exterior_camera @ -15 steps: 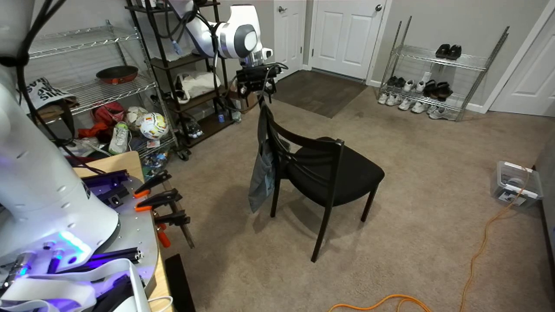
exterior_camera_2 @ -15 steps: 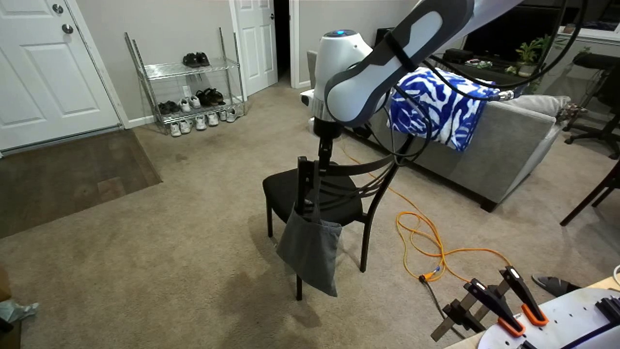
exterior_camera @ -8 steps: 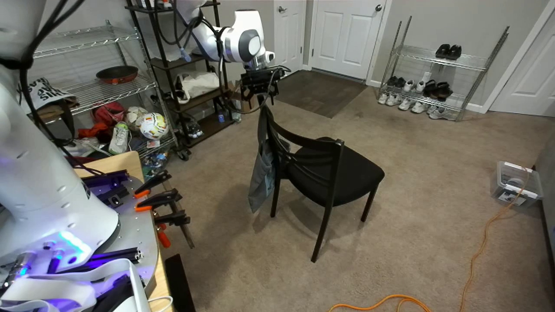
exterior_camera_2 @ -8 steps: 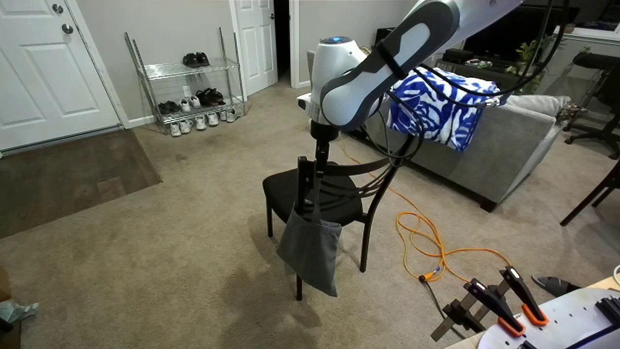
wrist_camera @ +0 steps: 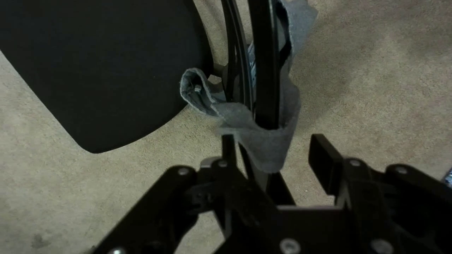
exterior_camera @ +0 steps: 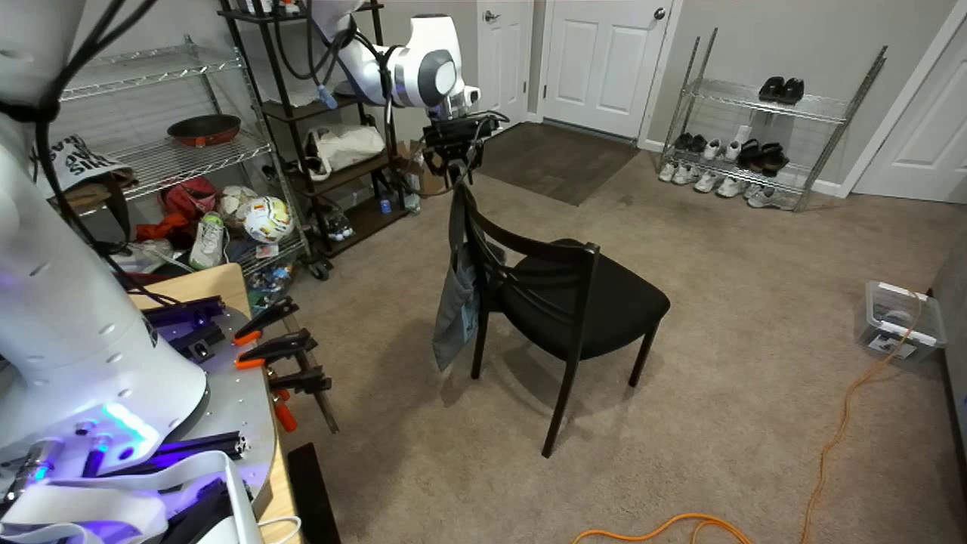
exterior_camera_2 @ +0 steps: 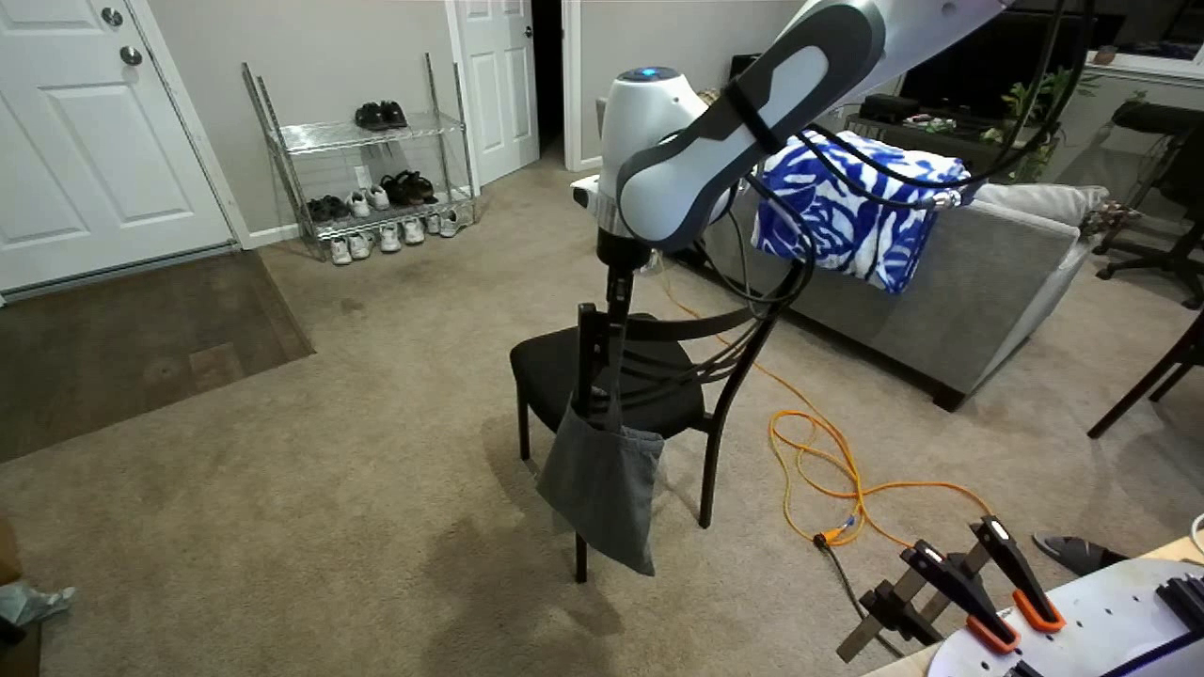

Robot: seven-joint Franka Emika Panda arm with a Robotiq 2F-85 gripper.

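The gray bag [exterior_camera_2: 602,489] hangs from the chair [exterior_camera: 593,302], its strap [wrist_camera: 266,146] looped over a top corner. The fingers [wrist_camera: 325,165] stand spread with the strap between them — the reach looks done, the pinch not yet made.

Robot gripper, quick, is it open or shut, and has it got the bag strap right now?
Gripper: open, not holding anything; the gray bag strap shows between its jaws, with a gap beside it.

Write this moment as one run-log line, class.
gripper: open | strap: seen between jaws in wrist view | gray bag: hanging from black chair
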